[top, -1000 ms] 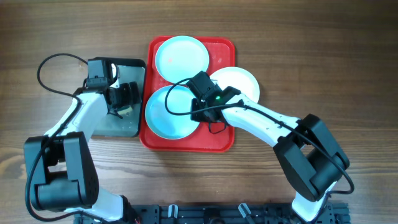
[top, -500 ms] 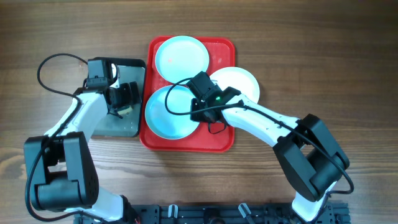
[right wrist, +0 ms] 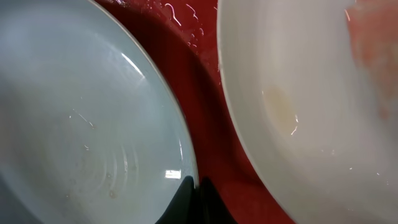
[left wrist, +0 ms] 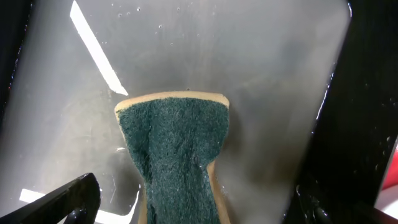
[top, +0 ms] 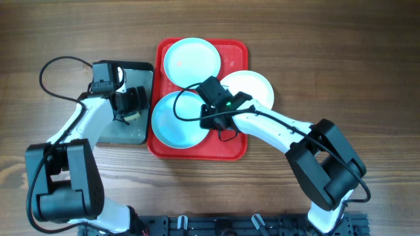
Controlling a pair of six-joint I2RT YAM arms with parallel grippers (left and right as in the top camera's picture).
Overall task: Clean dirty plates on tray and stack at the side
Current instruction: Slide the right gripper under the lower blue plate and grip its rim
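Now the right hand (right wrist: pixel 194 193) pinches the rim of the near blue plate (top: pixel 174 121) on the red tray (top: pixel 197 153); the left hand (left wrist: pixel 196 205) gapes over the sponge (left wrist: pixel 174 149) (untouched). Next, I judge, lift it clear.

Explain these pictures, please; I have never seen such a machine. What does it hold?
Two robot arms work at a wooden table. One picture looks down from above; the others come from a camera on each wrist. A red tray carries two light blue plates and a white plate; beside it, a sponge lies on a dark grey tray. The left gripper stands open around the sponge. The right gripper is shut at one blue plate's rim; whether it grips is unclear.
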